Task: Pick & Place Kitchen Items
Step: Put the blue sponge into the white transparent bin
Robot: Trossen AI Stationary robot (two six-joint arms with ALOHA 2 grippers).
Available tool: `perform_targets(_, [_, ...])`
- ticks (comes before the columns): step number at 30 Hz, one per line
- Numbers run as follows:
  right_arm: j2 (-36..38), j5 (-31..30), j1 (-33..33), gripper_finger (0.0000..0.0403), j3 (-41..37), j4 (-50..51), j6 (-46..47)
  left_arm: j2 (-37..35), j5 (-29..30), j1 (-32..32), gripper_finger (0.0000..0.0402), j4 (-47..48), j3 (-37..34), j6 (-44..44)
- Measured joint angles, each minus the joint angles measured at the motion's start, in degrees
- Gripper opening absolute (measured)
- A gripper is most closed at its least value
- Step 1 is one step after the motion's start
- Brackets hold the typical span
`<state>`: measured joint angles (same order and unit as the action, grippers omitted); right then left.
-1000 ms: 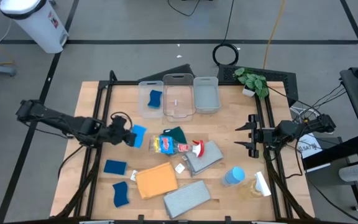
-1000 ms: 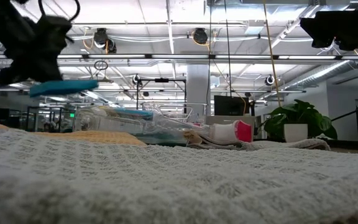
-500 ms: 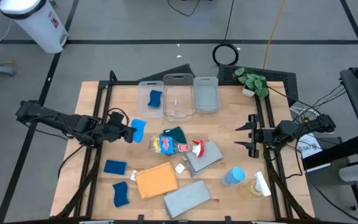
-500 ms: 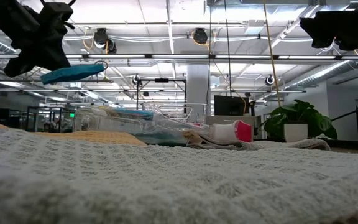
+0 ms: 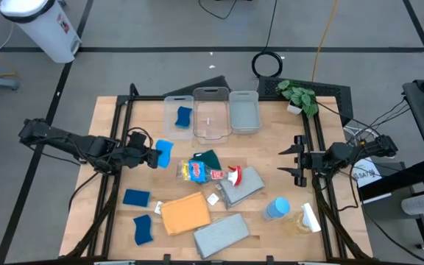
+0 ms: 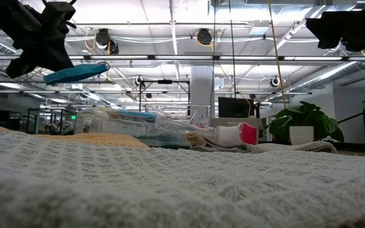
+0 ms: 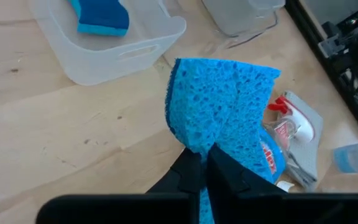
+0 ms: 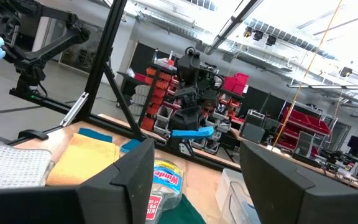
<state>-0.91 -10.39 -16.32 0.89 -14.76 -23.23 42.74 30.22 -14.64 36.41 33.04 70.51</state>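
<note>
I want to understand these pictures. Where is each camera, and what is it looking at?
High: above the table, looking down; both arms show.
Low: at tabletop height, looking across a grey cloth; left gripper overhead.
Left wrist: on the left arm, looking past shut fingers at its blue sponge.
Right wrist: on the right arm, between open fingers, facing across the table.
All four show that sponge.

Three clear plastic bins stand side by side at the far edge of the wooden table. A green plant sits at its far right corner. A white container stands on the floor.
</note>
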Motion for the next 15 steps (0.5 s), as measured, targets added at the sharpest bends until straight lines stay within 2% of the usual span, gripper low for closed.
perform_targets(7, [0.0, 0.0, 0.0, 0.0208, 0.0, 0.0, 0.0, -0.1, 1.7, 0.9, 0.0016, -8.6, 0.0, -5.6])
perform_targets(11, [0.0, 0.0, 0.0, 0.0208, 0.0, 0.0, 0.0, -0.1, -0.3, 3.4, 0.0006, -17.4, 0.1, -13.3])
perform_targets(15, [0.0, 0.0, 0.0, 0.0208, 0.0, 0.0, 0.0, -0.1, -4.6, 7.2, 0.0017, -26.3, 0.1, -19.7])
